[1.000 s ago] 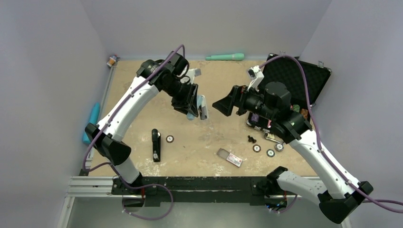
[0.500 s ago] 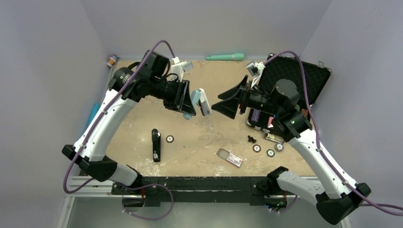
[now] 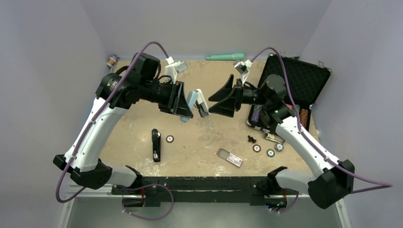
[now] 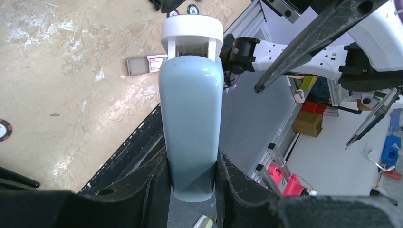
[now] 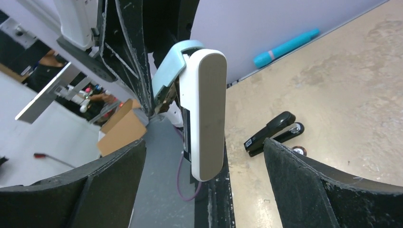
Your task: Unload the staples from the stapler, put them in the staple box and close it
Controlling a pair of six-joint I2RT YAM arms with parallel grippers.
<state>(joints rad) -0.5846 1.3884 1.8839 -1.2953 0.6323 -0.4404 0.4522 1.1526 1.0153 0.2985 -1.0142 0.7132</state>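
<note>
Bench scene, top view with both wrist views, listed near to far

Near edge: the two arm bases sit on a black rail (image 3: 199, 185). Just beyond it a small clear box (image 3: 229, 157) with a pink label lies flat on the bench (image 3: 209, 137). A black stapler (image 3: 156, 145) lies to the left, with one round chip (image 3: 169, 138) just beside it. To the right are three more chips and two black screw-like pieces (image 3: 251, 139).

Middle, above the bench: the left tool (image 4: 192, 164) is partly closed, its two fingers pressed against the sides of a pale blue and white stapler (image 3: 196, 102). This stapler is held in the air with its white end pointing right. In the right wrist view its blue shell and white base stand slightly apart. The right tool (image 3: 211, 106) is spread to its widest and grips nothing. Its fingertips are just right of the stapler's free end and frame it, with clear gaps on both sides. The staples cannot be made out in any view.

Far: an open black case (image 3: 299, 80) with a foam-lined lid rests at the right edge. A teal pen-like object (image 3: 225, 57) lies along the far edge. A blue object (image 3: 91, 121) lies beyond the left edge
</note>
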